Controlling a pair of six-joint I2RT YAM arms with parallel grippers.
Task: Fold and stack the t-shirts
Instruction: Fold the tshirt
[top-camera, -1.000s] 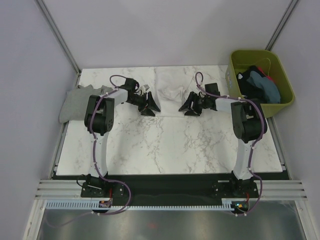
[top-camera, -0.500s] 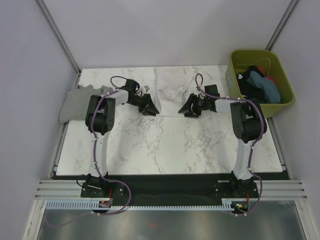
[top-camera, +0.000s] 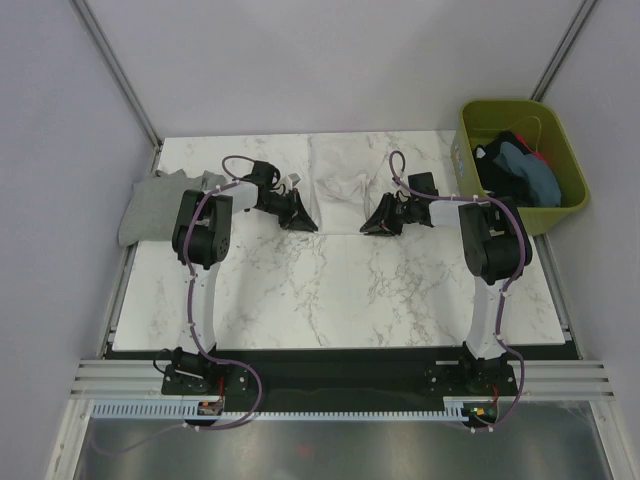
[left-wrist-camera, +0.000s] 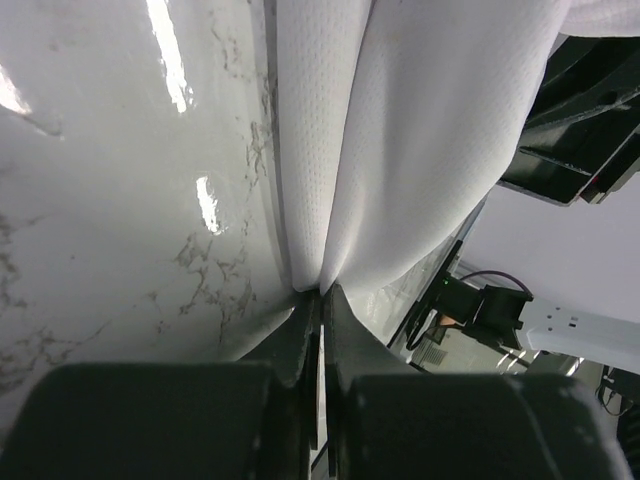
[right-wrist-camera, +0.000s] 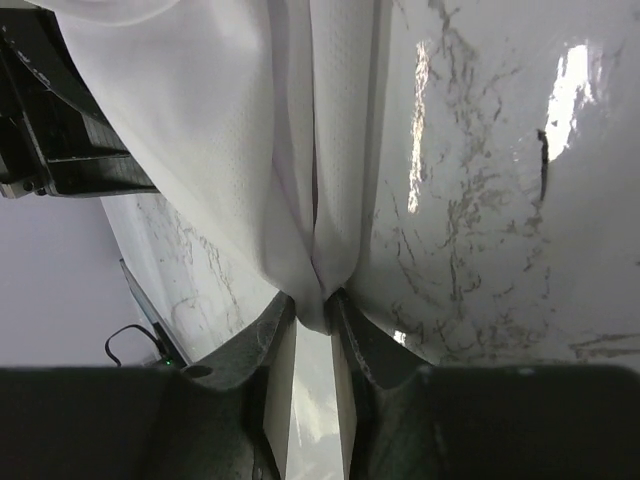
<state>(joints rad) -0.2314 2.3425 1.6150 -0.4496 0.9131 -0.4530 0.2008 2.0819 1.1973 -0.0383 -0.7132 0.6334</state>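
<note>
A white t-shirt (top-camera: 338, 175) lies spread on the marble table (top-camera: 330, 290) at the back middle. My left gripper (top-camera: 303, 220) sits at the shirt's near left corner. In the left wrist view it (left-wrist-camera: 320, 295) is shut on a fold of the white cloth (left-wrist-camera: 420, 150). At the near right corner my right gripper (top-camera: 376, 224) has a bunched pleat of the same shirt (right-wrist-camera: 230, 130) pinched between its tips (right-wrist-camera: 312, 300). A grey t-shirt (top-camera: 150, 208) hangs over the table's left edge. Blue-teal (top-camera: 532, 176) and dark (top-camera: 495, 155) t-shirts lie in the bin.
The olive-green bin (top-camera: 562, 212) stands off the table's back right corner, beside the right arm. Each wrist view shows the other arm's dark gripper across the shirt: the right one (left-wrist-camera: 575, 120) and the left one (right-wrist-camera: 60, 130). Grey walls close in behind.
Both grippers have closed from open onto the white t-shirt's near edge and shifted slightly toward each other. The shirt has stayed where it was.
</note>
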